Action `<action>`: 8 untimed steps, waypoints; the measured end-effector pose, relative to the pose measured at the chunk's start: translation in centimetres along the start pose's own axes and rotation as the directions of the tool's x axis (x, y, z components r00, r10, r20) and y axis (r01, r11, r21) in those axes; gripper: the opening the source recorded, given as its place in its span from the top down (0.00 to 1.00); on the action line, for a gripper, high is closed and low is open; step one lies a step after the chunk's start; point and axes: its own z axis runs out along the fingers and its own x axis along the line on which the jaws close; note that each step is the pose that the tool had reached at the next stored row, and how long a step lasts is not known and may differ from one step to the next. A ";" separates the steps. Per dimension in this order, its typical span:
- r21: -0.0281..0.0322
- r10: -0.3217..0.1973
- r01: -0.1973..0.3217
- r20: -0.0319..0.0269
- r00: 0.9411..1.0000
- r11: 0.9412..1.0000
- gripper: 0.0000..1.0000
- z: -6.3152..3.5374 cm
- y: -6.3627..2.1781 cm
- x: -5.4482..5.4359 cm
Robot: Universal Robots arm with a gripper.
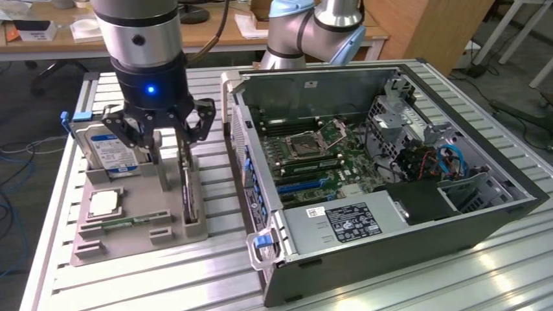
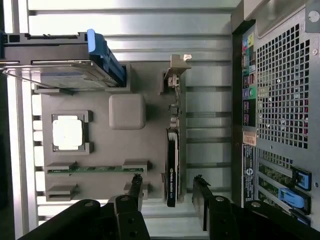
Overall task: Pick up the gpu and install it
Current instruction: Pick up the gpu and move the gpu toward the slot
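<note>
We see the open computer case point(image 1: 389, 175) filling the bench's point(image 1: 199, 282) half on the exterior view's right, with the gray holder tray point(image 1: 142, 202) beside it. Our gripper point(image 1: 167, 133) hangs released, fingers spread, over the gpu point(image 2: 172, 167), which stands on edge in the tray's case-side slot.

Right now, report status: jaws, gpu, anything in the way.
Gripper over gpu, jaws open; gpu on edge in grey tray slot, not gripped. Hard drive stands clear alongside.
</note>
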 end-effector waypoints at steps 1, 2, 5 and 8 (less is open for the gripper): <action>0.000 0.000 0.000 0.000 1.000 1.000 0.47 0.06 -0.01 0.0; 0.000 0.000 0.000 0.000 1.000 1.000 0.47 0.13 -0.03 0.0; 0.000 0.000 0.000 0.000 1.000 1.000 0.47 0.34 -0.07 0.0; 0.000 0.000 0.000 0.000 1.000 1.000 0.47 0.48 -0.08 -0.2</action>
